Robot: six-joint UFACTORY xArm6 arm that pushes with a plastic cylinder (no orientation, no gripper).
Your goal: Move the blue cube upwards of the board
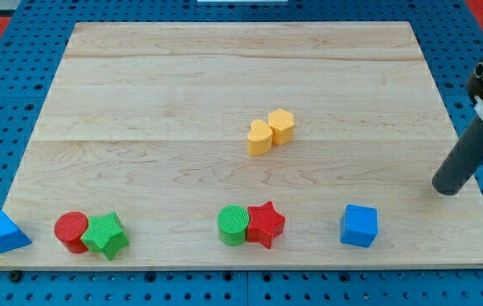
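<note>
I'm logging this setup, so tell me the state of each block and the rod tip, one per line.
blue cube: near the view's bottom, alone
my tip: right and above the cube, apart
blue triangle: bottom-left corner
red cylinder, green star: touching
green cylinder, red star: touching
yellow blocks: touching

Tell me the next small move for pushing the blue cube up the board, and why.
Probably bring my tip down and toward the view's left until it sits just below the blue cube. Right now the tip stands up and to the view's right of the cube, apart from it, so pushing from there would not send it toward the view's top.
</note>
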